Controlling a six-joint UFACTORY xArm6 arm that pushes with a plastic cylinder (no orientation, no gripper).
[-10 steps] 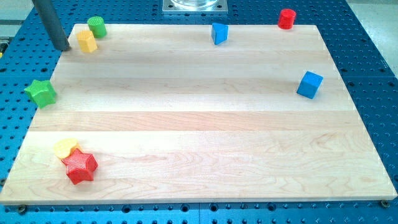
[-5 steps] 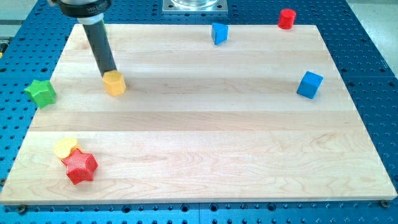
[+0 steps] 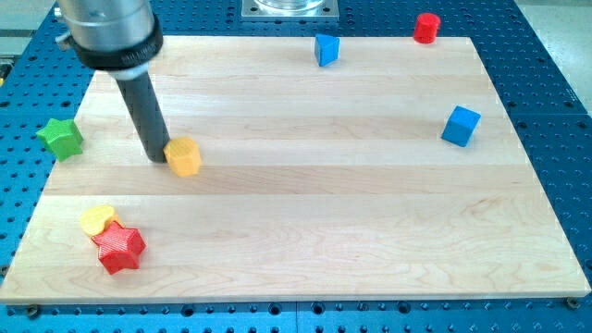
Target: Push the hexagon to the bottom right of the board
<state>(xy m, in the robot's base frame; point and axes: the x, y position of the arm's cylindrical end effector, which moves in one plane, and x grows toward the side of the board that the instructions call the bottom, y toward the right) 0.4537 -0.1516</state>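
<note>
The rod's tip [image 3: 157, 158] presses against the upper-left side of the yellow hexagon [image 3: 184, 156], in the left half of the worktop [image 3: 305, 199], lined up to drive it toward the right. The arm carries no jaws, only this rod, touching the hexagon without holding it.

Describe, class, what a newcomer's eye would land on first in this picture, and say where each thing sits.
The big dark rod coming down from the view's top left grabs attention first; my tip touches the left side of the yellow hexagon block on the pale wooden board. Next comes the red star block at the bottom left, overlapping a yellow rounded block, and the blue cube standing alone at the right.
</note>
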